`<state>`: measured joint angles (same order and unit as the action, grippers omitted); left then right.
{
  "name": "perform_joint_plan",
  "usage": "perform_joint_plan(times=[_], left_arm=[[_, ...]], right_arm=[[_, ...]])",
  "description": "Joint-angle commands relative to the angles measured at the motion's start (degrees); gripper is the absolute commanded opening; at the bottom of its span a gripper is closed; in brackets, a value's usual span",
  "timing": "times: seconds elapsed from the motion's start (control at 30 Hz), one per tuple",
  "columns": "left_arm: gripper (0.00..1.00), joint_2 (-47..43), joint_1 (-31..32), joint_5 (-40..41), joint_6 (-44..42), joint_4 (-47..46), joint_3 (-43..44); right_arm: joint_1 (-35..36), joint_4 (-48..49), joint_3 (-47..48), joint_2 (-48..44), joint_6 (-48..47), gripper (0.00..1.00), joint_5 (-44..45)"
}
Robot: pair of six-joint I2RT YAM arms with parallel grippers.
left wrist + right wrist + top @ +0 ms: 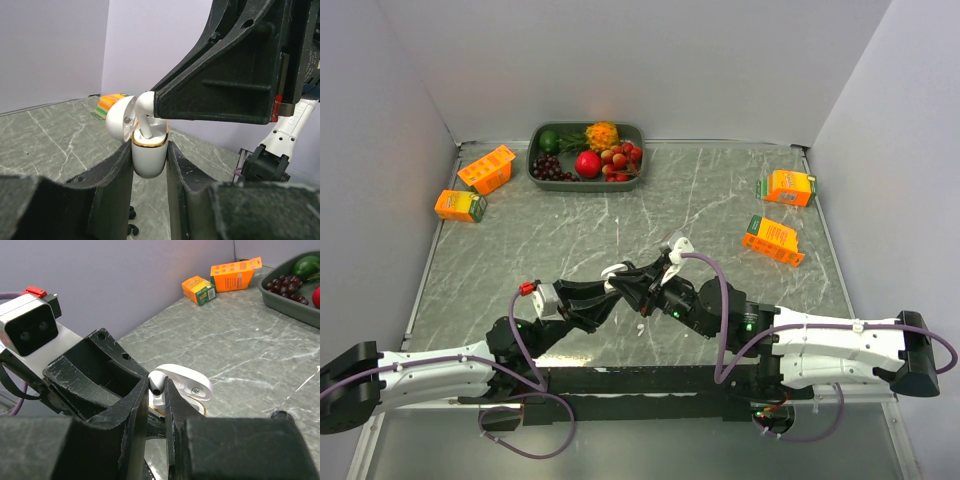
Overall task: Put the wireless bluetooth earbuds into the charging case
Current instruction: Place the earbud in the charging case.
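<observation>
Above the marbled surface (720,210), left fingers (111,175) clamp the open charging case (148,159) while right fingers (134,412) pinch a white earbud (145,107) half-seated in its socket, so any tilt could jam the stem or tip the case.

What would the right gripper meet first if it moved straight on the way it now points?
Most likely the open charging case, held by the left gripper: the white earbud in the right gripper's jaws sits at its mouth.
</observation>
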<state>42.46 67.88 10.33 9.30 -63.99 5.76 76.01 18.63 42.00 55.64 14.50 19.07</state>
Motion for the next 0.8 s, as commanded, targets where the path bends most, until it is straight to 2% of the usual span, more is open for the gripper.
perform_joint_plan(times=[0.0,0.23,0.67,0.77], left_arm=[[0.01,-0.53,-0.11,-0.84,0.98,-2.46,-0.05],[0.01,-1.15,-0.11,-0.31,1.25,-1.67,-0.05],[0.01,-1.5,-0.11,-0.05,1.16,-1.67,0.13],[0.01,-2.02,-0.11,0.31,1.16,-1.4,0.13]], right_arm=[[0.9,2.46,1.42,0.61,0.44,0.0,0.26],[1.6,4.83,1.24,0.53,0.18,0.0,1.14],[2.21,2.73,1.42,1.93,0.79,0.0,2.02],[2.39,1.15,1.68,1.49,1.14,0.11,3.08]])
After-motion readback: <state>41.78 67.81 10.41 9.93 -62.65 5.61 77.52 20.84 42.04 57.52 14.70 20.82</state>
